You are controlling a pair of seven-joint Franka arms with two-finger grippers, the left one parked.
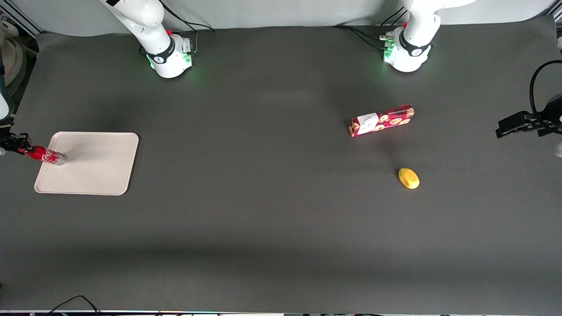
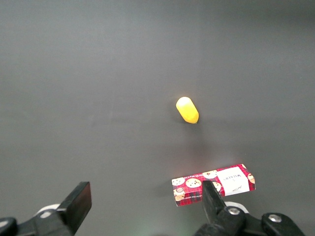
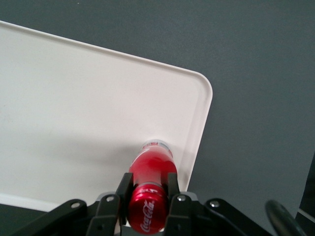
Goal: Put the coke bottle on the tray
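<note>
- One gripper [image 3: 147,199] clamps the coke bottle [image 1: 47,155] by its cap end.
- Bottle base sits at the tray's [image 1: 101,175] nine o'clock edge; judged best: lower straight, then release.

The hand [image 3: 147,196] hides the coke bottle's [image 3: 152,164] neck; its arm is cut off.

End effector [image 1: 19,148] gripping coke bottle [image 1: 47,155], base on tray [image 1: 99,166].

Red cookie box [image 1: 382,120] near yellow fruit [image 1: 408,178], apart, toward parked arm's end.
</note>
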